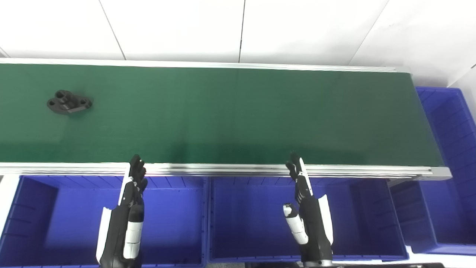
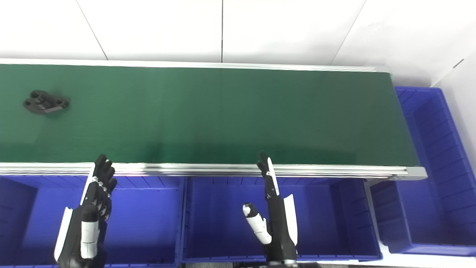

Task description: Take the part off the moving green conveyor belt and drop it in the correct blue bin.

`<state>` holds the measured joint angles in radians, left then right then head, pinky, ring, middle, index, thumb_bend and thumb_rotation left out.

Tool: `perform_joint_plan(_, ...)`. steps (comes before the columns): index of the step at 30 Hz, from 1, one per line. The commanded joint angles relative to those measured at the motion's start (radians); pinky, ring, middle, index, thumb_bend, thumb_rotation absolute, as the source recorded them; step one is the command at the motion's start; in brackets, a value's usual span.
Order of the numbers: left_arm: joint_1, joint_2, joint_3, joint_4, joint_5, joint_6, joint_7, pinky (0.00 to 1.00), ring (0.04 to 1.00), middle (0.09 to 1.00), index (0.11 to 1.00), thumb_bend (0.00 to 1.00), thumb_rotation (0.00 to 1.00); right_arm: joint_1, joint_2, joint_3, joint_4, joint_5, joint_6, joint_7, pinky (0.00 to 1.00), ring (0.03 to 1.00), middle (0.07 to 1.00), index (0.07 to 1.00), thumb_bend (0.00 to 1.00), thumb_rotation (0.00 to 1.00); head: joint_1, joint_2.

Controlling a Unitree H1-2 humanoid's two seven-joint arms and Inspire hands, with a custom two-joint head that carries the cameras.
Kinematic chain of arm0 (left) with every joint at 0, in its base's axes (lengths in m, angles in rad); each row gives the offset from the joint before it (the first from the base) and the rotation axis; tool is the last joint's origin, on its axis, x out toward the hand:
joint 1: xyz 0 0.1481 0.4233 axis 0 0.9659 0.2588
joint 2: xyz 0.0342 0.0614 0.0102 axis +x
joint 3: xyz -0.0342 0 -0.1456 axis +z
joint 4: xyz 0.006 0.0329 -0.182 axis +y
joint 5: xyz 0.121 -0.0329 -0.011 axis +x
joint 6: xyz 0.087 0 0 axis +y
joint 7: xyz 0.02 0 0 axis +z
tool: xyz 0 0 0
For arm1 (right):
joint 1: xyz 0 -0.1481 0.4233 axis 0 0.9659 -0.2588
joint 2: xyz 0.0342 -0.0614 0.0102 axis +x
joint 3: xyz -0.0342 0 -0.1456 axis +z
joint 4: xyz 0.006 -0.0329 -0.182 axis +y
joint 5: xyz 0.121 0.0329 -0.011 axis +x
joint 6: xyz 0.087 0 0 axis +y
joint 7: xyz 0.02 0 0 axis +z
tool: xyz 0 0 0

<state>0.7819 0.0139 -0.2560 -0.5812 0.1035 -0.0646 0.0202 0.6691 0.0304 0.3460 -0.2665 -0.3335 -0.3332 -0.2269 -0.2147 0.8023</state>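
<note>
A black flat part with round holes lies on the green conveyor belt at its far left, also seen as the part in the right eye view. My left hand hovers open over the left blue bin, fingers straight and reaching the belt's near rail. My right hand is open over the middle blue bin, thumb apart from the fingers. Neither hand holds anything, and both are well short of the part.
A silver rail edges the belt on the near side. A third blue bin wraps round the belt's right end. A white panelled wall stands behind the belt.
</note>
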Motion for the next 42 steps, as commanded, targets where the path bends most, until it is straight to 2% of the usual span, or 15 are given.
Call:
perform_joint_plan(1,0.018,0.0,-0.003,-0.035,0.01,-0.024,-0.005,1.0,1.0,1.0,1.0,0.63,1.0,0.006,0.011,0.002,-0.014,0.006,-0.053,0.006,1.0,0.972,0.993,0.997,0.78,1.0,0.001,0.001)
perform_joint_plan(4,0.021,-0.01,-0.005,-0.031,0.014,-0.036,0.002,1.0,1.0,1.0,1.0,0.62,1.0,0.004,0.01,0.0,-0.012,0.0,-0.057,0.005,1.0,0.977,0.994,1.0,0.78,1.0,0.006,-0.002)
perform_joint_plan(6,0.022,-0.011,-0.007,-0.021,0.013,-0.056,0.003,1.0,1.0,1.0,1.0,0.55,1.0,0.003,0.009,-0.001,-0.008,-0.003,-0.062,0.003,1.0,0.974,0.99,0.999,0.77,1.0,0.007,-0.004)
perform_joint_plan(11,0.019,-0.007,-0.008,0.002,0.011,-0.093,0.0,1.0,1.0,1.0,1.0,0.47,1.0,0.002,0.006,-0.003,-0.003,0.001,-0.066,0.006,1.0,0.974,0.988,1.0,0.76,1.0,0.011,-0.009)
perform_joint_plan(17,0.015,-0.004,-0.008,0.017,0.01,-0.109,-0.004,1.0,1.0,1.0,1.0,0.46,1.0,-0.002,0.002,-0.005,0.009,0.014,-0.071,0.012,1.0,0.977,0.991,1.0,0.76,1.0,0.017,-0.024)
perform_joint_plan(30,-0.004,-0.01,-0.011,0.05,0.024,-0.097,-0.006,1.0,1.0,1.0,1.0,0.54,1.0,-0.01,-0.004,-0.018,0.056,0.038,-0.097,0.029,0.98,0.979,0.997,1.0,0.79,1.0,0.036,-0.076)
perform_joint_plan(35,-0.008,-0.012,-0.016,0.075,0.023,-0.121,-0.003,1.0,1.0,1.0,1.0,0.52,1.0,-0.015,-0.004,-0.028,0.082,0.033,-0.118,0.022,0.97,0.975,0.993,0.999,0.79,1.0,0.041,-0.094)
perform_joint_plan(36,-0.009,-0.011,-0.018,0.084,0.023,-0.128,-0.003,1.0,1.0,1.0,1.0,0.52,1.0,-0.017,-0.005,-0.031,0.091,0.028,-0.123,0.018,0.96,0.974,0.993,0.999,0.79,1.0,0.05,-0.115)
perform_joint_plan(42,-0.014,-0.023,-0.026,0.132,0.057,-0.163,0.009,1.0,1.0,1.0,1.0,0.6,1.0,-0.027,-0.025,-0.036,0.125,0.039,-0.135,0.012,0.98,0.981,0.994,1.0,0.79,1.0,0.085,-0.162)
